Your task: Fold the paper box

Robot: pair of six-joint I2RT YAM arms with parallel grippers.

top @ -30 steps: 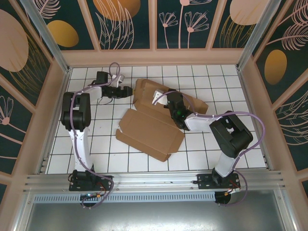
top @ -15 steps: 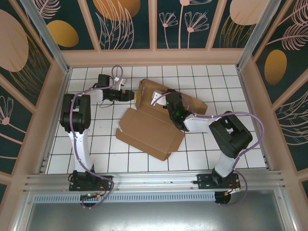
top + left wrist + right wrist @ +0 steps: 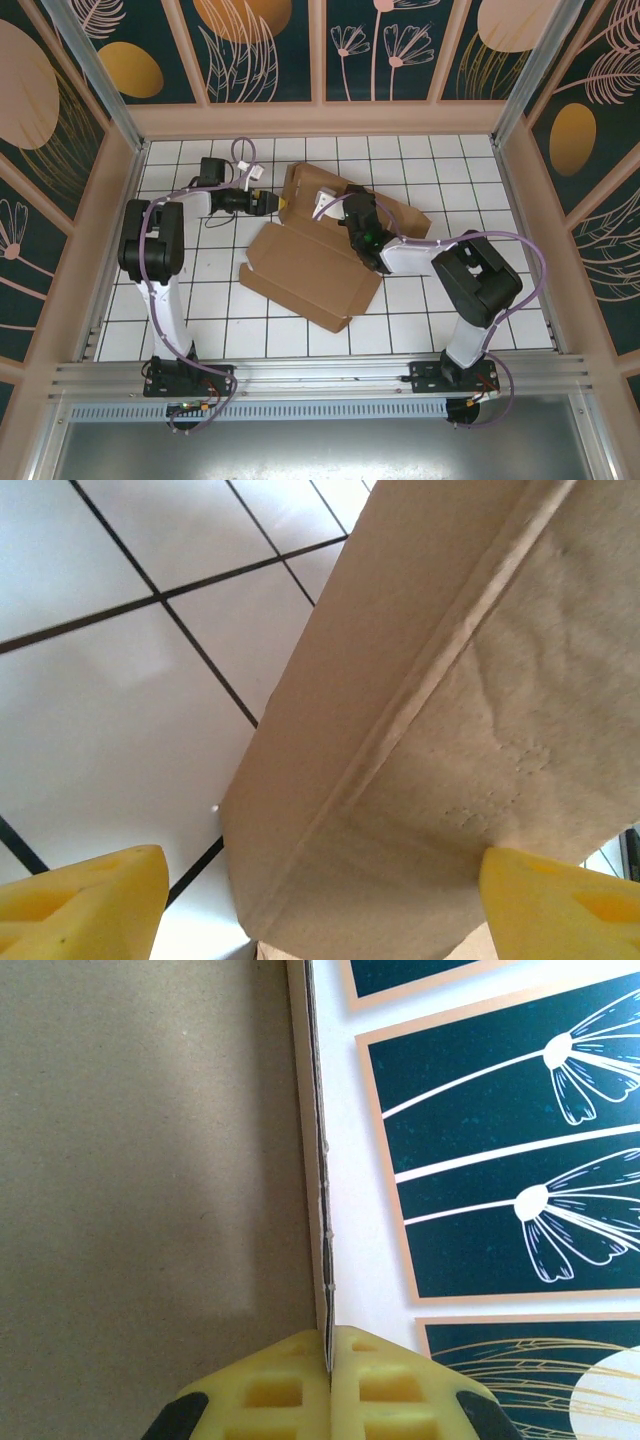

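Top external: saw brown corrugated-cardboard paper box point(image 3: 312, 270) mid tiled table point(image 3: 200, 320), panel flat toward 6 o'clock, rear part raised. Found left gripper point(image 3: 268, 203) spread apart by 9 o'clock flap, right gripper point(image 3: 328, 1360) clamped on cardboard edge. Judged folding barely begun; walls, lid remaining.

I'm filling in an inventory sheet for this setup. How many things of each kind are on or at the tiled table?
Cardboard box: 1
Robot arms: 2 (left arm, right arm)
Total: 3
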